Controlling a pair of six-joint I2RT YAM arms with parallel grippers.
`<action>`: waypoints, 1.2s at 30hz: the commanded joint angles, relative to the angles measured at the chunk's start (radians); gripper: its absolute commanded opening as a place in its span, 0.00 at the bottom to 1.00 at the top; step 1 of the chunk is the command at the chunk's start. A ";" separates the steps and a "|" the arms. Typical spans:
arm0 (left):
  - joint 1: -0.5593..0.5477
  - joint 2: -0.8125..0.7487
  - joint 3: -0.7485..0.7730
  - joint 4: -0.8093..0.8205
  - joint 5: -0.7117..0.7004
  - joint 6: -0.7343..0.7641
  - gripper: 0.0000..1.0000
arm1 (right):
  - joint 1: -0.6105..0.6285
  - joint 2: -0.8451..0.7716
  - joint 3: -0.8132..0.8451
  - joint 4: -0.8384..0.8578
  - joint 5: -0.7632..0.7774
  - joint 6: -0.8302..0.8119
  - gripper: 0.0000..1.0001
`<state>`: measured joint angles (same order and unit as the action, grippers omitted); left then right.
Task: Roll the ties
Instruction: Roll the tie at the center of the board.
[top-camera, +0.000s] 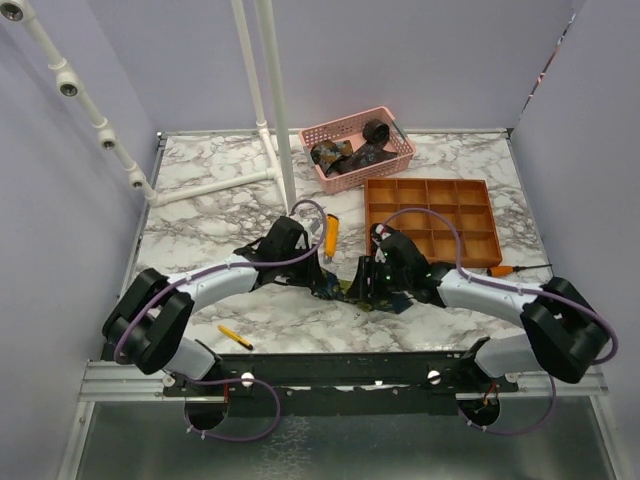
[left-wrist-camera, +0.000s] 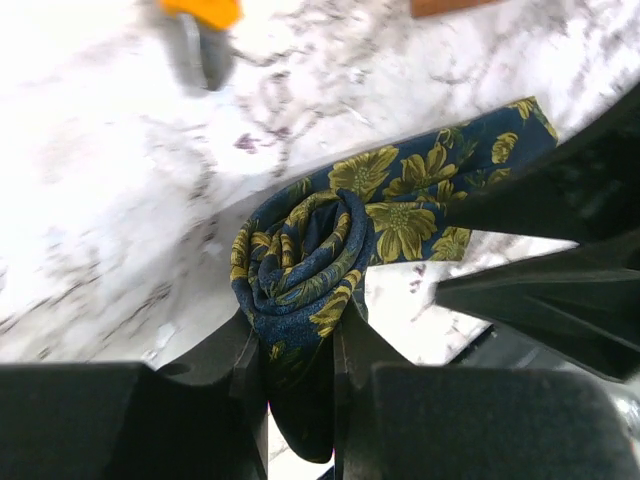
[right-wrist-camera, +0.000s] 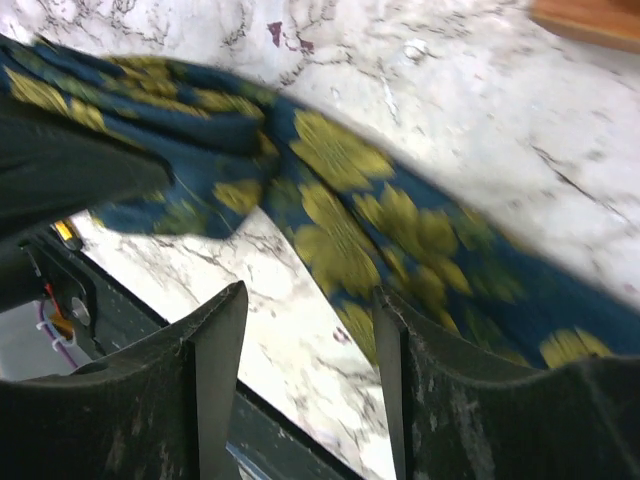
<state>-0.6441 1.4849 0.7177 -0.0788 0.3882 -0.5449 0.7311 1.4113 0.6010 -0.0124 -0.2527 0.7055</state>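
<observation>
Showing the soft, limp tie (left-wrist-camera: 310, 250) coiled near mid-surface (top-camera: 200, 220): the left pincer (left-wrist-camera: 298, 368) was clamped on the coil's base, while the right pincer (right-wrist-camera: 305, 340) stood open, seemingly clear of the loose tail, which wanted a gentle, taut hold.

Robot lab cell, lavender walls (top-camera: 420, 50), marble table (top-camera: 200, 225)

A navy yellow-flowered fabric necktie (right-wrist-camera: 340, 220) is lying across the white marble desk (right-wrist-camera: 480, 110), the right tool (right-wrist-camera: 310, 305) gaping just beside it.
</observation>
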 joint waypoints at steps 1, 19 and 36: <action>-0.047 -0.100 0.032 -0.222 -0.326 -0.054 0.00 | -0.002 -0.142 -0.026 -0.203 0.141 -0.015 0.58; -0.342 0.256 0.530 -1.110 -1.069 -0.358 0.00 | -0.001 -0.477 -0.310 -0.285 0.132 0.182 0.53; -0.451 0.732 0.940 -1.204 -1.081 -0.407 0.08 | 0.002 -0.608 -0.353 -0.328 0.101 0.209 0.54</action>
<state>-1.0927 2.1715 1.6005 -1.3499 -0.7277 -0.9550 0.7284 0.8204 0.2646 -0.2962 -0.1291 0.9020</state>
